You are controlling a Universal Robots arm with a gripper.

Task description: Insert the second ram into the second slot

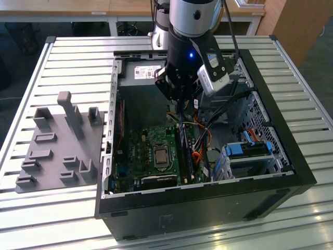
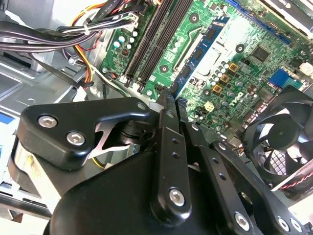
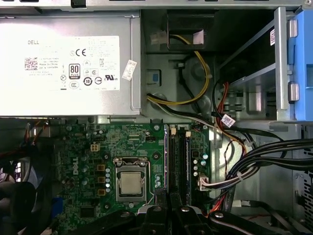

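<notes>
While the gripper point(image 2: 172, 98) hangs inside the open case point(image 1: 294, 159), jaws closed on the second ram point(image 2: 201, 51) | stick runs out from the grip, long axis parallel to the memory slots point(image 2: 149, 44), offset beside them, apparently unseated | near half hidden behind gripper linkage; second slot not distinguishable.

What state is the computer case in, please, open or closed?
Open: the computer case lies with its upward side uncovered, and the exterior view looks straight in at the motherboard, cables and blue drive bracket.
</notes>
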